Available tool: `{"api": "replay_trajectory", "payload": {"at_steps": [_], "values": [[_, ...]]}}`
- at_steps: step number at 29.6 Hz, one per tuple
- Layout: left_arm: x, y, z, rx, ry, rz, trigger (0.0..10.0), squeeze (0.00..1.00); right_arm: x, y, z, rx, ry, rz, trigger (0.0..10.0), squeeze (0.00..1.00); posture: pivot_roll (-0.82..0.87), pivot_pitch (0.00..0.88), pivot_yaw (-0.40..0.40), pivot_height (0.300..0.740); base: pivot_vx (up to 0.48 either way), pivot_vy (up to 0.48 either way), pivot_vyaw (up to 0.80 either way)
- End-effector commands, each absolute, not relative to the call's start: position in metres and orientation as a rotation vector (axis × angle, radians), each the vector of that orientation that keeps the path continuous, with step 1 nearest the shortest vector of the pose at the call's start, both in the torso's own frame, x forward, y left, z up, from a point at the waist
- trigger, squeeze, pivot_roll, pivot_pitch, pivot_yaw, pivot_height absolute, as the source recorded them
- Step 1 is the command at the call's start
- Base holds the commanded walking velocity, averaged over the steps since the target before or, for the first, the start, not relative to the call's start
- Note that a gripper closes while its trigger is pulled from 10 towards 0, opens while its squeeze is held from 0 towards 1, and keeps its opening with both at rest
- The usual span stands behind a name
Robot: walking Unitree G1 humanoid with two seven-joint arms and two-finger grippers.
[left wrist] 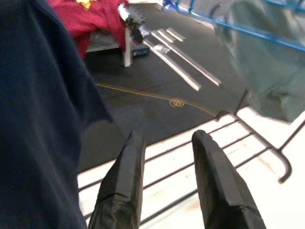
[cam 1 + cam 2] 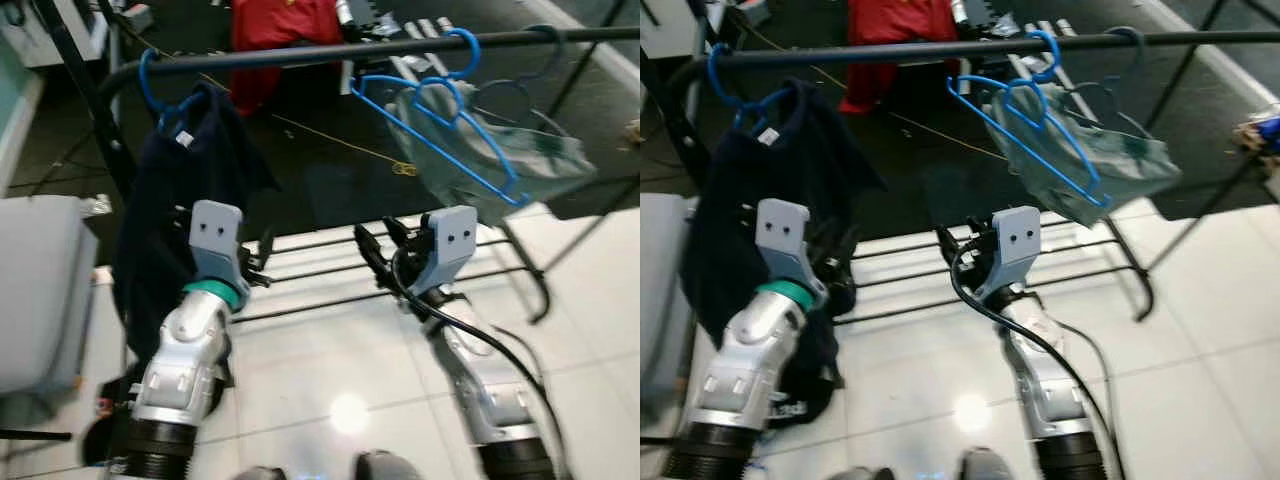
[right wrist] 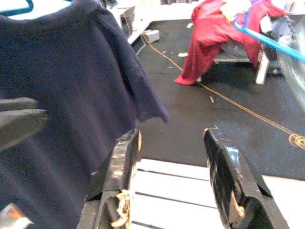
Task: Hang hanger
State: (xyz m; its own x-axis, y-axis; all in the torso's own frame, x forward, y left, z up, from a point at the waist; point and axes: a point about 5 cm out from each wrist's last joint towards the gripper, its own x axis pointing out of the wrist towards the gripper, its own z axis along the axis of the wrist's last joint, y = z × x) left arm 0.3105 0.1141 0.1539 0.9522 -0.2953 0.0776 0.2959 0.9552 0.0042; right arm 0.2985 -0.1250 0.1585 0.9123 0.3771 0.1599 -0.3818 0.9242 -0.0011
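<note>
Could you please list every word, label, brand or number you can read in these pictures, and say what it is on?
None can be read.
White neck tag on the navy T-shirt: too small and blurred to read.
Faint pale marks near the base of the left arm: too blurred to read.
Grey wrist camera housings: only two dots, no lettering.

My 2 head eyes looked forward and down over both my arms at the black rail point(image 2: 400, 48). Each wrist camera peered closely along its own fingers toward the dark floor, both sharing the navy shirt point(image 3: 57, 95).
</note>
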Motion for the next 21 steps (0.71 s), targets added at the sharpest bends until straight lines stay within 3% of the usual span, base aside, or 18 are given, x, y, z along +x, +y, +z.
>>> {"api": "replay_trajectory", "payload": {"at_steps": [1, 12, 16, 17, 19, 21], "values": [[0.309, 0.125, 0.148, 0.0, -0.059, -0.265, 10.0, 0.0, 0.296, -0.112, 0.157, 0.035, -0.163, 0.437, 10.0, 0.0, -0.04, 0.103, 0.054, 0.74, 0.296, 0.0, 0.8], [0.307, 0.127, 0.149, -0.001, -0.065, -0.257, 10.0, 0.0, 0.294, -0.111, 0.153, 0.077, -0.146, 0.448, 10.0, 0.0, -0.04, 0.099, 0.049, 0.74, 0.284, 0.0, 0.0], [0.302, 0.124, 0.154, -0.039, -0.11, -0.305, 10.0, 0.0, 0.293, -0.112, 0.15, 0.075, -0.139, 0.447, 10.0, 0.0, -0.04, 0.097, 0.048, 0.74, 0.0, 0.0, 0.0], [0.284, 0.108, 0.165, -0.128, -0.156, -0.58, 10.0, 0.0, 0.291, -0.115, 0.141, 0.069, -0.113, 0.431, 10.0, 0.0, -0.03, 0.092, 0.043, 0.74, 0.0, 0.0, 0.0], [0.284, 0.108, 0.165, -0.128, -0.156, -0.58, 10.0, 0.0, 0.291, -0.115, 0.141, 0.069, -0.113, 0.431, 10.0, 0.0, -0.03, 0.092, 0.043, 0.74, 0.0, 0.0, 0.0], [0.267, 0.099, 0.174, -0.154, -0.187, -0.775, 10.0, 0.0, 0.289, -0.119, 0.131, 0.068, -0.087, 0.411, 10.0, 0.0, -0.03, 0.088, 0.042, 0.74, 0.0, 0.0, 0.0]]}}
